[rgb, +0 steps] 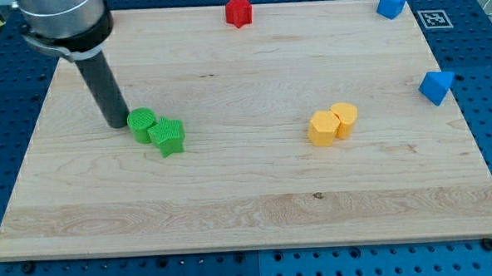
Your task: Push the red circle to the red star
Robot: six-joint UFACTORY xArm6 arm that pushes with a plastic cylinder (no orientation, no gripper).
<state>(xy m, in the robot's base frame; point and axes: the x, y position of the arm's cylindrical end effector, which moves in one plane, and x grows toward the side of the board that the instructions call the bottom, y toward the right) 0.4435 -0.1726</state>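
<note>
Standing at the view's left, the rod's tip [116, 124] rests on the wooden board [249, 213], just beside and apparently touching the left flank of a green circle [141, 123], which itself touches a green star [168, 136].

Camera view, findings: the red star [239, 11] sits at the view's top edge, right of the tip and well apart from it. No red circle can be seen anywhere on the board; whether it is hidden behind the arm or absent cannot be told. The relation the coming move depends on, the direction from tip to red circle, therefore cannot be established from here. The only fixed bearing is the goal: up and to the right.

The arm carries no hand, so there is no spread or pinch to report.

Other items: two yellow blocks [332, 122] touching, right of centre; a blue cube [391, 2] at top right; a blue triangle [436, 86] at the right edge.
</note>
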